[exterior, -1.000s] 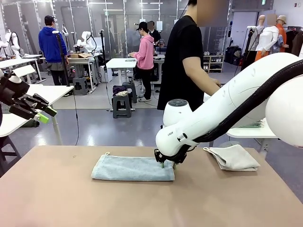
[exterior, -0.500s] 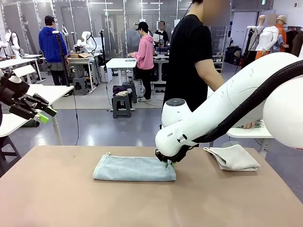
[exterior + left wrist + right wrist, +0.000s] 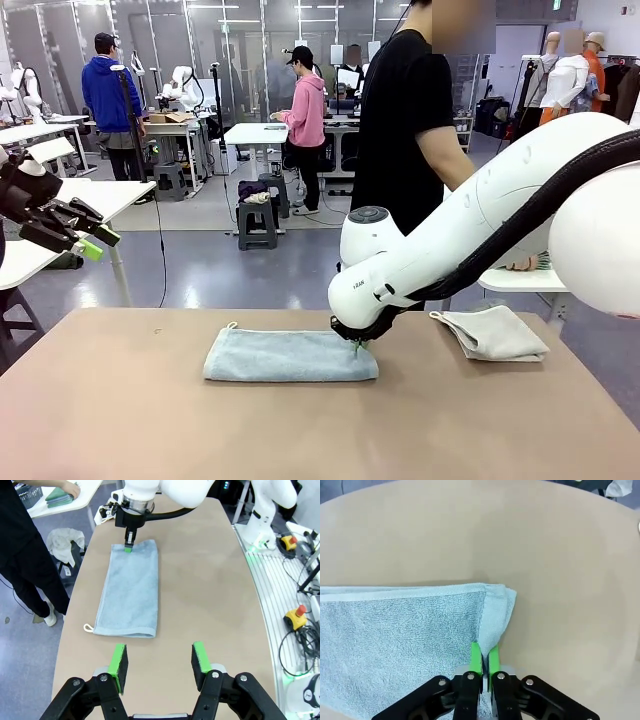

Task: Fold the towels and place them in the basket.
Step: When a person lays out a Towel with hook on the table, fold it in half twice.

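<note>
On tan table (image 3: 120, 420): light blue towel (image 3: 290, 356), right gripper (image 3: 357, 346) clenched on its edge; left gripper (image 3: 159, 662) released.

Tan matte counter (image 3: 120, 420), rounded edges. Person in black short-sleeved shirt (image 3: 405, 110) at far side. Small grey stool (image 3: 257, 222) on floor beyond, dark clothes heap on top. White tables (image 3: 255, 133) farther back. Yellow box with red button (image 3: 296, 618) on white robot mount by cables, left wrist view.
</note>
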Robot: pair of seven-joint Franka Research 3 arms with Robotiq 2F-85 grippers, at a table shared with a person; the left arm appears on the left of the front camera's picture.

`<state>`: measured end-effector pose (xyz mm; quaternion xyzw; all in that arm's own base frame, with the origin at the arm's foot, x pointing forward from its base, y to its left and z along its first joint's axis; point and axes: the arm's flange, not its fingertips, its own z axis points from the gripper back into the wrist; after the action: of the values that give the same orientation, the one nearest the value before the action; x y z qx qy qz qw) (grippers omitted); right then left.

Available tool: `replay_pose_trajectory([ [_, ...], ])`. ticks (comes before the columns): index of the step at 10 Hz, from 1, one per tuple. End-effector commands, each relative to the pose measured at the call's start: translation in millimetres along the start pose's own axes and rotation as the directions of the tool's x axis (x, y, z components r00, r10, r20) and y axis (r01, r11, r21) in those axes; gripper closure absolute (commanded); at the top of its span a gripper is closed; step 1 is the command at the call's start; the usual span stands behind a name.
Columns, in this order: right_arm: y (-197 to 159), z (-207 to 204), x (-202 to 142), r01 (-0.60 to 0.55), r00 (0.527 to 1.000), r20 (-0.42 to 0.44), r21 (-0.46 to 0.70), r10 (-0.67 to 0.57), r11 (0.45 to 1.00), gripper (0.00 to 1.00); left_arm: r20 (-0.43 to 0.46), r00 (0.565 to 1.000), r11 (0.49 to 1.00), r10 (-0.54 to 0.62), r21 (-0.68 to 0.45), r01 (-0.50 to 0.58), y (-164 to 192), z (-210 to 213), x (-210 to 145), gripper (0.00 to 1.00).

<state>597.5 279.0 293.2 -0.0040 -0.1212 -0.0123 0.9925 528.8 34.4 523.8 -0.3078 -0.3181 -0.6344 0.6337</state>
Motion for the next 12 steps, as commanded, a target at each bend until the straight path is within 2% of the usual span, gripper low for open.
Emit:
replay_pose_trajectory([
  [1,-15.9,-3.0,18.9,-0.039,0.999,0.008,-0.003,0.039,0.999,1.00,-0.017,1.000,1.000,0.012,0.008,-0.012,-1.8,0.8,2.4,0.34],
  [3,-29.9,9.9,27.3,-0.040,0.999,0.003,-0.006,0.040,0.999,1.00,-0.017,1.000,1.000,0.012,0.008,-0.012,-1.8,0.8,2.4,0.34],
  [6,-24.3,35.7,27.5,-0.069,0.998,0.005,-0.001,0.069,0.998,1.00,-0.017,1.000,1.000,0.012,0.008,-0.012,-1.8,0.8,2.4,0.34],
  [8,-3.5,63.2,19.7,-0.042,0.999,-0.012,-0.046,0.042,0.998,1.00,-0.017,1.000,1.000,0.012,0.008,-0.012,-1.8,0.8,2.4,0.34],
  [10,23.5,84.5,8.9,-0.033,0.999,0.013,-0.063,0.034,0.997,1.00,-0.017,1.000,1.000,0.012,0.008,-0.012,-1.8,0.8,2.4,0.34],
  [12,64.4,99.3,-2.6,-0.001,1.000,0.022,-0.087,0.003,0.996,1.00,-0.017,1.000,1.000,0.012,0.008,-0.012,-1.8,0.8,2.4,0.34],
])
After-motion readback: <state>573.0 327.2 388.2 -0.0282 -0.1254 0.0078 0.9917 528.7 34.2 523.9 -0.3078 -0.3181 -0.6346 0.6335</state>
